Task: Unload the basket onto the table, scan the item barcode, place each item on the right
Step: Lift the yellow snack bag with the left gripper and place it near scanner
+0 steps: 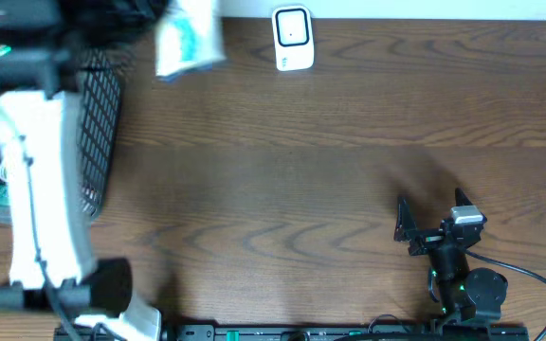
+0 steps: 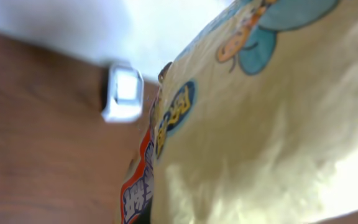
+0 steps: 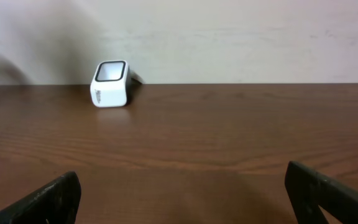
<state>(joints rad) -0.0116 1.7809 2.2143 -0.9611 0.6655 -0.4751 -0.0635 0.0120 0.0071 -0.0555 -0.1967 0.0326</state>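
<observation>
One packet (image 1: pixel 188 38) sits clamped in the left jaws (near the scanner (image 1: pixel 292 40)); right jaws gape, far off

Checkout-style setup, barcode scanner (image 1: pixel 292 40), wire basket (image 1: pixel 100 109) (black mesh)

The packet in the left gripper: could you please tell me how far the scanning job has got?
Done: the packet is clamped in the left gripper, off the table beside the basket. In hand: it hangs just short of the scanner, blurred. Left: showing its barcode, not visible yet, to the scanner's window. The right gripper sits open, empty.
</observation>
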